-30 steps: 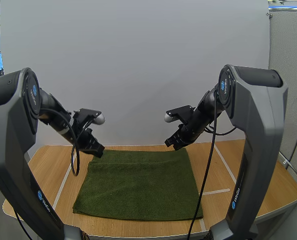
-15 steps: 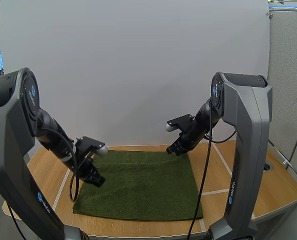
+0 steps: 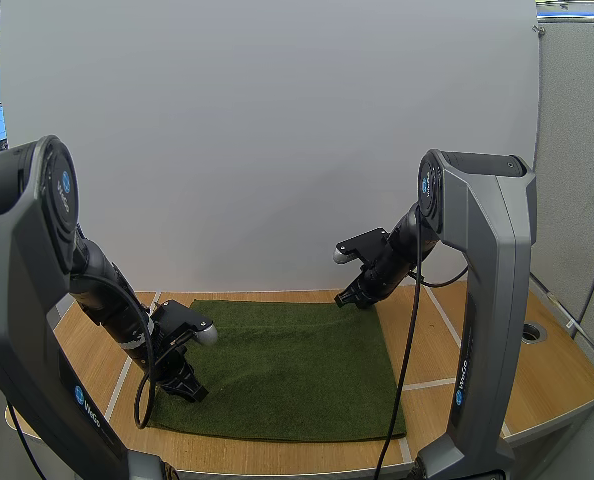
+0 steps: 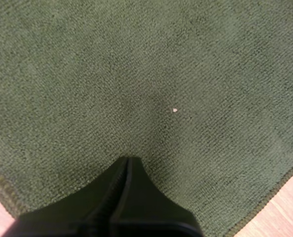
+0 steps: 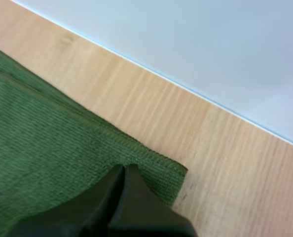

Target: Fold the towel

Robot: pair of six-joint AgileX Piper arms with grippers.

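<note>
The wooden table (image 3: 497, 370) runs across the high view, with white lines (image 3: 449, 335) marked on its top. A dark green towel (image 3: 287, 365) lies flat and spread out in the middle of the table. Its far edge is close to the back wall and its near edge is close to the table's front rim.

The left arm (image 3: 37, 260) reaches down to the towel's near left corner. The right arm (image 3: 477, 260) bends down toward the far right corner.

The left gripper (image 3: 189, 392) sits low at the near left corner. In the left wrist view its fingers lie together as one dark wedge with nothing between them. The tip is over the green cloth, and the towel's hemmed edges and bare wood show on both sides. Whether the tip touches the cloth cannot be told.

The right gripper (image 3: 349, 298) is at the towel's far right corner. In the right wrist view its fingers are also pressed together into one wedge and grip nothing. The wedge points at the corner, just inside the hem, with bare wood beyond it.

A round hole (image 3: 533, 331) is in the table, well to the right of the towel. A tiny pale speck (image 4: 174, 110) lies on the towel just ahead of the left fingertips.
</note>
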